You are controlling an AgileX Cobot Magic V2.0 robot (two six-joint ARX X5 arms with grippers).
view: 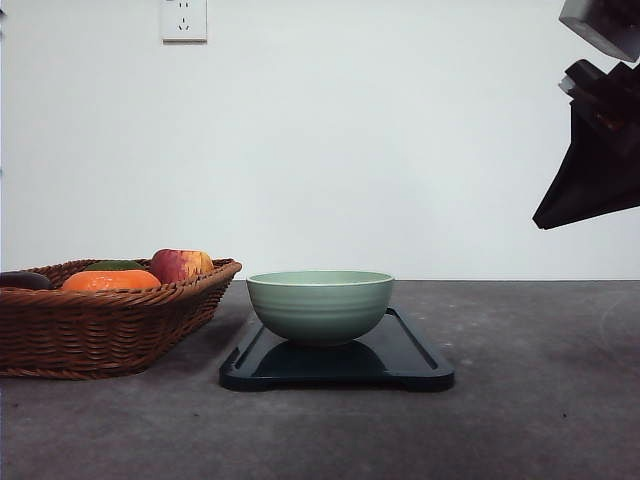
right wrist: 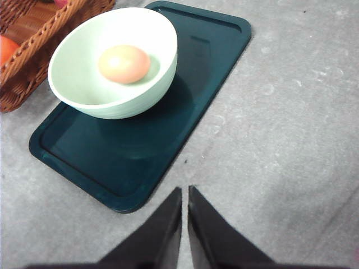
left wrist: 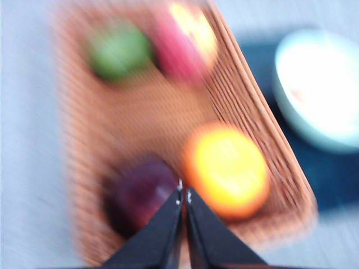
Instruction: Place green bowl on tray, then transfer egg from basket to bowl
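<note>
No writing or label is showing on any of the objects; the tray (view: 420,362) is lying flat on the grey table (view: 540,420) with its long axis running near to far, and the green bowl (view: 320,305) is sitting upright on it, holding the egg (right wrist: 124,64), which is lying on its side. The right gripper (right wrist: 184,193) is hanging above the table right of the tray, fingers nearly touching and holding nothing. To the left, the left gripper (left wrist: 183,196), fingers likewise almost together and empty, is hovering over the basket (view: 60,335), which is holding an orange fruit (view: 110,281), a red apple (view: 180,264), a green fruit (left wrist: 119,49) and a dark purple one (left wrist: 140,193), with a wall socket (view: 184,20) farthest back.
</note>
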